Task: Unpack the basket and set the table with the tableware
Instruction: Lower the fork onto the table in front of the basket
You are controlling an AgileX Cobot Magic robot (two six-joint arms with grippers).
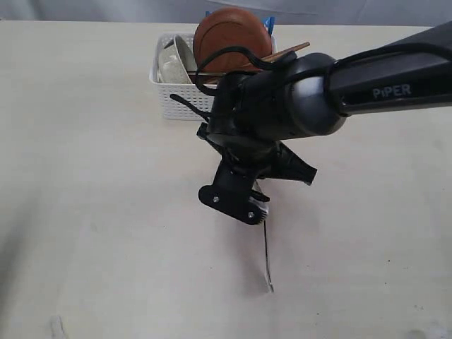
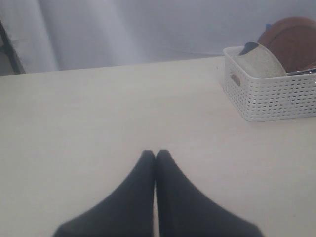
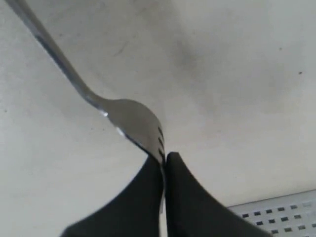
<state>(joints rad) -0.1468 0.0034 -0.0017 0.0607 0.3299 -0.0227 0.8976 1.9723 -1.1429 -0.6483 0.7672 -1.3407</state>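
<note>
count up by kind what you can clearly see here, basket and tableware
basket: 1
fork: 1
bowl: 1
wooden plate: 1
total: 4
Whatever else lies in the basket is too hidden to count.

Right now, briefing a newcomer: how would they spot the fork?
Find the white basket on the table. In front, the right gripper's jaws pinch a steel fork by its tines. Unlike the plate and bowl, it is out of the basket.
</note>
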